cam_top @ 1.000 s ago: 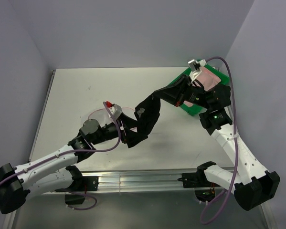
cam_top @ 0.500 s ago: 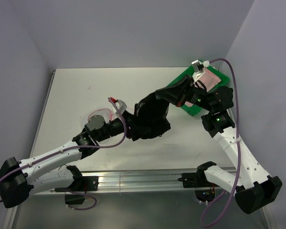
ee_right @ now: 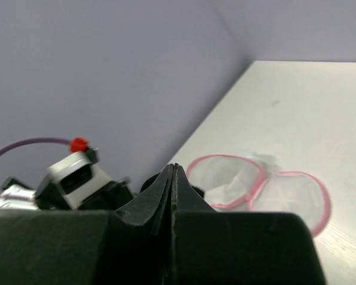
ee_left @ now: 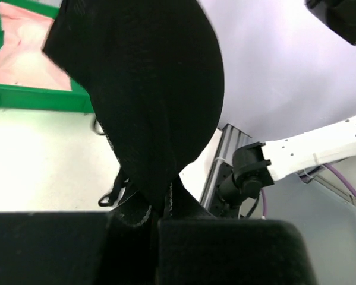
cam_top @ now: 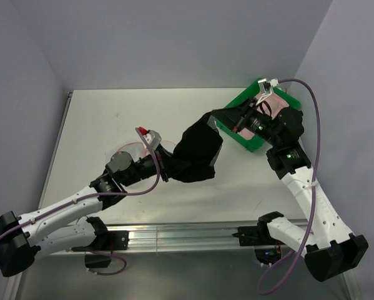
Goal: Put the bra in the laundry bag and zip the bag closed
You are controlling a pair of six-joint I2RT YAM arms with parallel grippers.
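The black bra (cam_top: 196, 153) hangs above the table between both arms. My left gripper (cam_top: 168, 170) is shut on its lower left edge; in the left wrist view the cloth (ee_left: 148, 89) rises from the closed gripper (ee_left: 160, 211). My right gripper (cam_top: 222, 119) is shut on its upper right end, a thin black fold pinched at the tips of the gripper (ee_right: 173, 172). The laundry bag (ee_right: 225, 178), white mesh with a pink rim, lies open in two round halves on the table. From above, the bag (cam_top: 125, 147) is mostly hidden under my left arm.
A green tray (cam_top: 252, 145) holding a pink cloth (cam_top: 269, 99) stands at the back right, under my right wrist; the tray (ee_left: 35, 98) also shows behind the bra in the left wrist view. Purple-grey walls close the table on three sides.
My left gripper reached into the bra's lower end and closed on it. The bra, stretched long before, now hangs bunched and wider. The right arm shifted slightly toward the back right.
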